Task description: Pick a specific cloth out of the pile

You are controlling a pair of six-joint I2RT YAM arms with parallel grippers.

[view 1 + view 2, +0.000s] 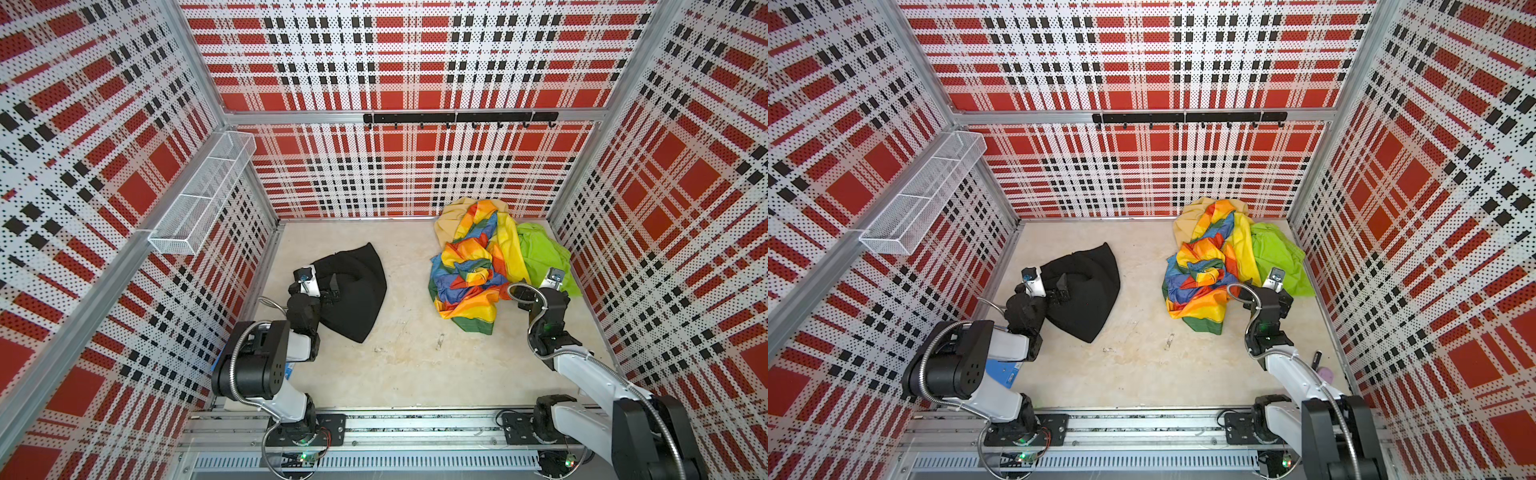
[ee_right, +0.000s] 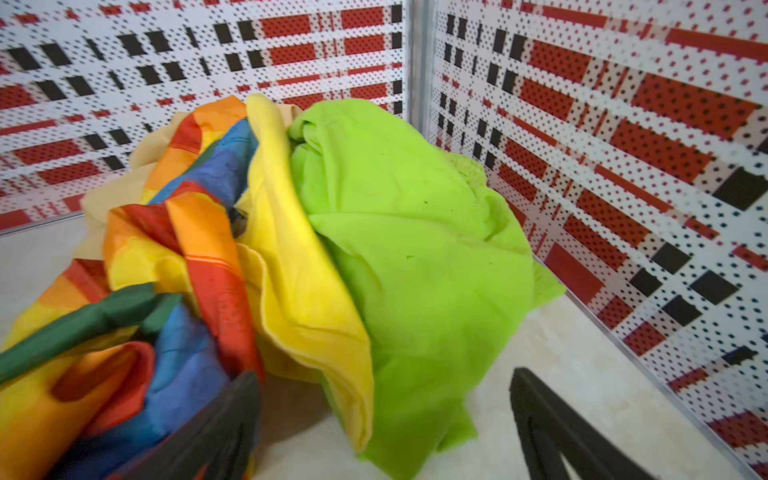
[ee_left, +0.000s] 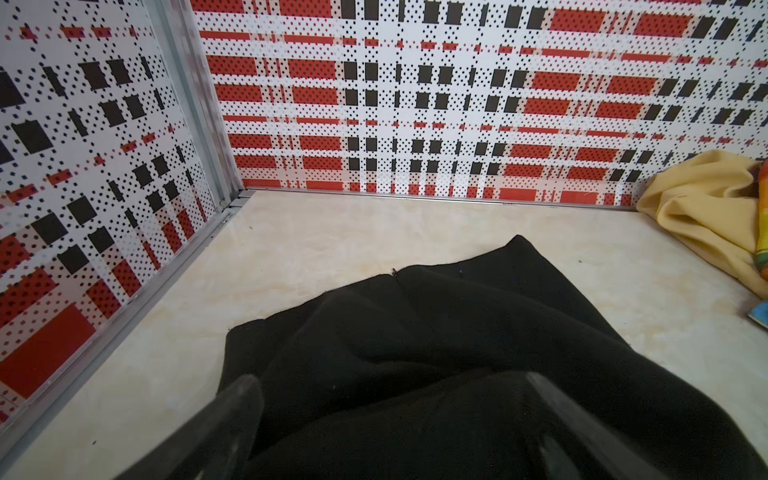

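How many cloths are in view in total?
5: black cloth alone at left; rainbow cloth, bright yellow cloth, lime green cloth, pale yellow cloth heaped at back right. More may hide beneath.

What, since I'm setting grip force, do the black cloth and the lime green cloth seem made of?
Black cloth: likely fleece or felt, matte, with fuzzy nap and thick folds. Lime green cloth: probably thin woven cotton, smooth, with fine creases.

The beige tabletop (image 1: 415, 374) carries five cloths. The pile (image 1: 469, 270) sits at the back wall. The black cloth (image 1: 361, 286) lies well apart, left of the pile in both top views.
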